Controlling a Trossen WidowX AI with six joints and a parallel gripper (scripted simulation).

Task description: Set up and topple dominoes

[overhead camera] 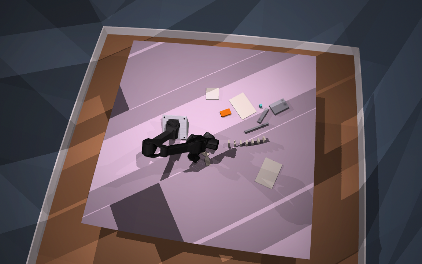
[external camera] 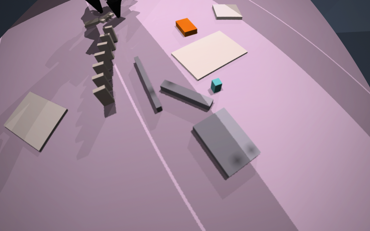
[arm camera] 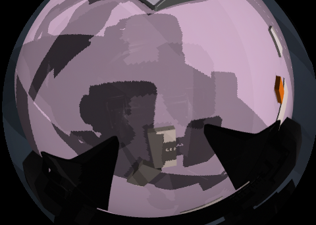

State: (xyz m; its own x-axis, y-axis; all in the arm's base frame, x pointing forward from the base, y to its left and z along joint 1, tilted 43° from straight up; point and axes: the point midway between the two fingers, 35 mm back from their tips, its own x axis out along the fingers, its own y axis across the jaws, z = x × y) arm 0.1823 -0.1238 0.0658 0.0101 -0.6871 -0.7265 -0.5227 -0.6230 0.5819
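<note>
Several beige dominoes stand upright in an evenly spaced row; the end nearest the arm (overhead camera: 229, 144) (external camera: 110, 32) and the far end (overhead camera: 264, 139) (external camera: 103, 96) both stand. Two loose dominoes lie near the arm-side end. One (external camera: 105, 17) (arm camera: 163, 147) is closer to the robot base; the other (overhead camera: 207, 160) (external camera: 91, 22) (arm camera: 143, 175) lies at an angle beside it. My gripper (external camera: 110, 14) (arm camera: 161, 135) is open and empty, above the loose dominoes, with the closer one in view between the fingertips. The row is not visible in the wrist view; the arm partly covers the loose pair in the top view.
Two grey bars (overhead camera: 256, 128) (overhead camera: 262, 116) lie beside the row, with a grey block (overhead camera: 278, 106), a teal cube (overhead camera: 260, 105), a large cream plate (overhead camera: 242, 106), an orange block (overhead camera: 225, 112) and a small cream plate (overhead camera: 212, 94) beyond. Another beige plate (overhead camera: 268, 173) lies on the row's other side.
</note>
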